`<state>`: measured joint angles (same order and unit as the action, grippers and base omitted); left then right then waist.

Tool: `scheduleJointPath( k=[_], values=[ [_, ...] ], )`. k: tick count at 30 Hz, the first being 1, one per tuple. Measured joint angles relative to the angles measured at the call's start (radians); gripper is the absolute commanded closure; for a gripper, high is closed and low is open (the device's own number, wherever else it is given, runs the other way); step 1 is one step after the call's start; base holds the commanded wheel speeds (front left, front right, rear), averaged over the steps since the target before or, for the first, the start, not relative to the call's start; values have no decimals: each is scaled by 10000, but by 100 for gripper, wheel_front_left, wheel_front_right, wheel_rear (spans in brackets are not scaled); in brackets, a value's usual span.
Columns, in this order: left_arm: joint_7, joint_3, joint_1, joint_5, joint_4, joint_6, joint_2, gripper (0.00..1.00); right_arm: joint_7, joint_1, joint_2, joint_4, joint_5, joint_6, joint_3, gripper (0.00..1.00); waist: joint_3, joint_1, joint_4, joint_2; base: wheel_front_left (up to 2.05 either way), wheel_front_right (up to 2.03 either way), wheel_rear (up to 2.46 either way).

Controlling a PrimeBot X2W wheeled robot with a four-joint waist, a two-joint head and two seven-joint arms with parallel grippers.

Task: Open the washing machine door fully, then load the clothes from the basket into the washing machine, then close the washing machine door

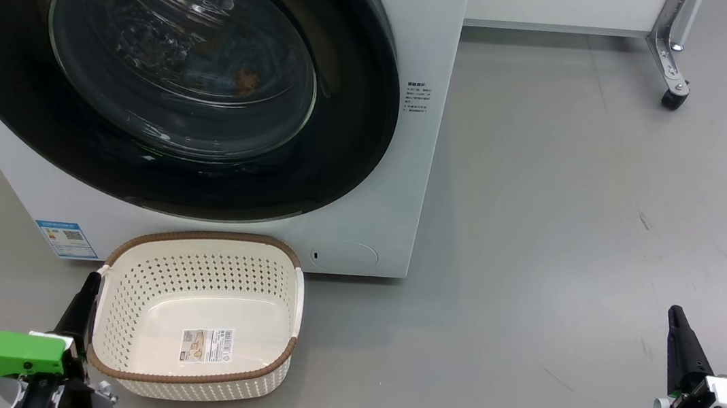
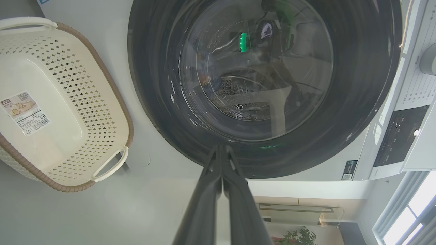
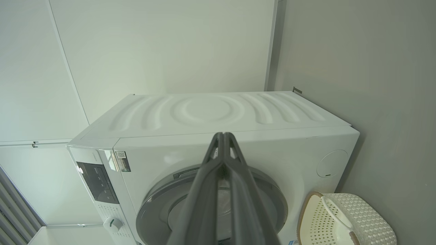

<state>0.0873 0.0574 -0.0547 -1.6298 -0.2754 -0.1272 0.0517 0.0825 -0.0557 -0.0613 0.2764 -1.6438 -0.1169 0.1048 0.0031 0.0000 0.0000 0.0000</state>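
Observation:
The washing machine [image 1: 408,168] is a white front loader, and its door [image 1: 358,128], black-rimmed with a glass bowl, lies shut against it. Behind the glass a patch of the clothes [image 1: 244,79] shows brown-orange. The cream basket [image 1: 209,236] stands on the floor under the door, holding nothing but its label. My left gripper [image 1: 93,279] is shut and empty, just beside the basket's left handle. My right gripper [image 1: 675,313] is shut and empty over bare floor far to the right. The left wrist view shows my left gripper [image 2: 221,148] pointing at the door's rim [image 2: 153,112], with the basket [image 2: 68,85] beside it.
A castor [image 1: 673,95] on a metal leg of a white unit stands at the back right. Grey floor [image 1: 570,255] stretches open to the washer's right. The washer's control panel [image 2: 398,139] sits past the door. My right gripper [image 3: 223,134] looks at the washer's side [image 3: 211,112] and the basket [image 3: 357,211].

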Motion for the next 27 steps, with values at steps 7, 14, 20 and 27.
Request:
scheduleJointPath(
  k=[7,14,20,27],
  values=[
    [0,2,0,0,0,0,-2,100,6,0,2,0,0,0,2,100,0,0,0,0,0,0,0],
    [0,4,0,0,0,0,-4,100,6,0,2,0,0,0,13,100,0,0,0,0,0,0,0],
    [0,6,0,0,2,0,-6,100,8,0,4,0,2,0,17,100,0,0,0,0,0,0,0],
    [0,8,0,2,2,0,-6,100,8,0,6,0,2,0,21,100,0,0,0,0,0,0,0]
  ],
)
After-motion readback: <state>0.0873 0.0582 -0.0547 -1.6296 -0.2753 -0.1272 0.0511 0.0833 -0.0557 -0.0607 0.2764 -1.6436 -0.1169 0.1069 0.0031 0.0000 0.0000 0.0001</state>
